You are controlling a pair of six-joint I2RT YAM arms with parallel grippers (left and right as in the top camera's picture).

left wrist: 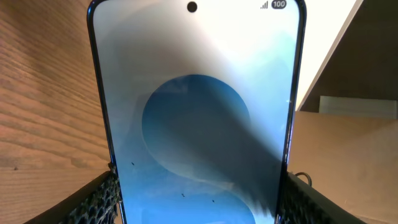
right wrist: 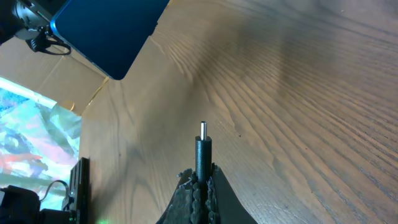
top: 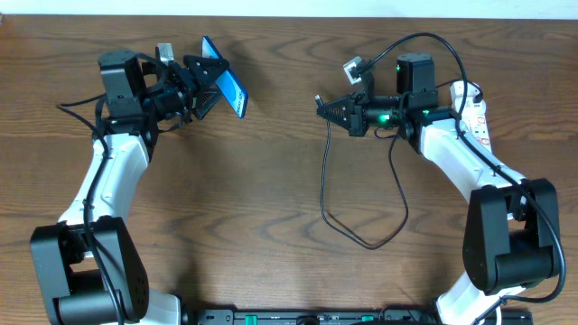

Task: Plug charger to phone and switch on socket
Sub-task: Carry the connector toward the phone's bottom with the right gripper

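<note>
Left gripper [top: 206, 86] is clamping the slim black-edged blue-screen smartphone [top: 226, 88] by its long edges, holding it raised over the far-left area of the wooden desk [top: 271, 199]. Right gripper [top: 323, 106] is pressing together on the thin black charger cable [top: 324, 181] just behind its plug tip [right wrist: 203, 134]. The tip is pointing mostly toward the back edge of the desk, well apart from the smartphone. The narrow white power strip [top: 477, 113] is lying by the far-right edge. Legible on screen: "100" [left wrist: 278, 4].

Dark wood-grain table [top: 271, 181] under a pale wall strip [top: 361, 7].
</note>
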